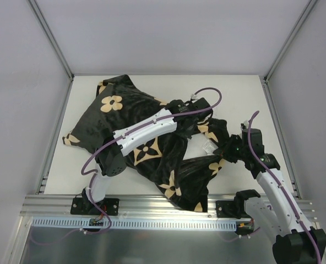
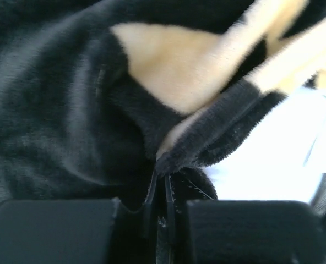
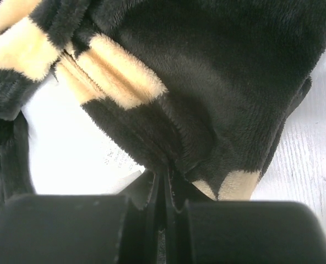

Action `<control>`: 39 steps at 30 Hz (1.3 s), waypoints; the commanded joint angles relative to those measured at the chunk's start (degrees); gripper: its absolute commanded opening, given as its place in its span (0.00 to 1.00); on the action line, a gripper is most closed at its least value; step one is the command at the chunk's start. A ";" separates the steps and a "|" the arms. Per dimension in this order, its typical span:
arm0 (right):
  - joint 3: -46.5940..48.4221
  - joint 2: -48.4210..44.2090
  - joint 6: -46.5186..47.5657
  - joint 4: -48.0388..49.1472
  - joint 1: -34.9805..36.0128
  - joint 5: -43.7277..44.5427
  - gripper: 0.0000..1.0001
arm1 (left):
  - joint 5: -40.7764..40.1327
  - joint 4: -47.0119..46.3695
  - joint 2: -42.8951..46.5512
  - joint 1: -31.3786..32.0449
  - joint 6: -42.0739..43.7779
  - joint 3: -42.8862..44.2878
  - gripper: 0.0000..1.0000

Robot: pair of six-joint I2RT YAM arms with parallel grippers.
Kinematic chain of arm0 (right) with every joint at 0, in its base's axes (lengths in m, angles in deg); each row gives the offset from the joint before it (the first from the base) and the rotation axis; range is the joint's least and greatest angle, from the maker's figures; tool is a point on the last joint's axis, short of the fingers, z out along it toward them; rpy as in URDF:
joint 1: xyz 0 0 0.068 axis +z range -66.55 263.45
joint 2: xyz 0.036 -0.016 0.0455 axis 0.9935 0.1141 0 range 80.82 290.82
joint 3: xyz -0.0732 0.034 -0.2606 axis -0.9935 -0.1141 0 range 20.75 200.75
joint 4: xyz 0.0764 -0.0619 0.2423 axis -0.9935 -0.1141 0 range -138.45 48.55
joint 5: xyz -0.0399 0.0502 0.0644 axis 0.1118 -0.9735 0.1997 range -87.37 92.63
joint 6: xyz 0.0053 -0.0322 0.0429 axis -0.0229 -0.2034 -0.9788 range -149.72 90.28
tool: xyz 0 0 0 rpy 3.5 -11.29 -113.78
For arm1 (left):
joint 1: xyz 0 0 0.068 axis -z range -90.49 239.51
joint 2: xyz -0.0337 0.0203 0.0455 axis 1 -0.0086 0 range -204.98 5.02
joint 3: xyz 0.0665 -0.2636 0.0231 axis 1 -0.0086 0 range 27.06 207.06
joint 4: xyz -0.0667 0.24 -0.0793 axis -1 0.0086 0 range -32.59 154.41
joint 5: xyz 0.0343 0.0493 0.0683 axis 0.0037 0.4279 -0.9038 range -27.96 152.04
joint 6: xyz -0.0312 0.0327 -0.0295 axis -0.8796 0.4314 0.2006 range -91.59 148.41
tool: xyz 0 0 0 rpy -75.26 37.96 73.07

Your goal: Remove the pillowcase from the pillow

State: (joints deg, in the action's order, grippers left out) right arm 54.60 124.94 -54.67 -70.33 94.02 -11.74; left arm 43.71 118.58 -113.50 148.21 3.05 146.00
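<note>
The black pillowcase with tan flowers lies crumpled across the table, with the white pillow almost wholly hidden inside it. Only a small white patch shows at its open right end. My left gripper reaches over the case and is shut on its black hem, with the white pillow just to the right. My right gripper is shut on a fold of the pillowcase at the right end. The white pillow, with faint print on it, shows to the left of its jaws.
The white table is bounded by grey walls and metal frame posts. A metal rail runs along the near edge, and the lower corner of the case hangs over it. The bare table surface shows at the right in the right wrist view.
</note>
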 commanded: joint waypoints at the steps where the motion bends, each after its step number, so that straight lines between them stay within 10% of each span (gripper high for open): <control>1: 1.05 -1.40 1.13 -3.81 -0.99 2.42 0.01 | -7.51 4.83 2.49 -4.00 -0.12 -0.46 0.00; 6: 0.70 -2.28 1.13 -4.34 -0.99 2.51 0.01 | -5.23 4.40 9.26 -14.04 -2.15 -2.57 0.02; 13: 0.87 -1.67 0.95 -3.99 -0.99 2.07 0.01 | -0.74 4.40 9.62 -12.47 0.23 1.12 0.82; 18: 0.87 -1.75 1.31 -3.99 -0.99 2.15 0.01 | -4.95 4.57 10.24 -5.98 1.97 7.00 0.98; 26: 0.52 -1.75 1.13 -3.99 -0.99 2.42 0.01 | -13.05 5.63 9.97 0.98 4.53 19.49 0.97; 39: 0.78 -1.32 1.13 -3.99 -0.99 2.77 0.01 | 0.14 3.87 -0.83 5.90 -0.56 15.81 0.83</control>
State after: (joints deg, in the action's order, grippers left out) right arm 54.60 124.18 -54.52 -71.32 93.97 -11.69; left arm 41.44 122.32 -111.80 153.71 4.51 163.31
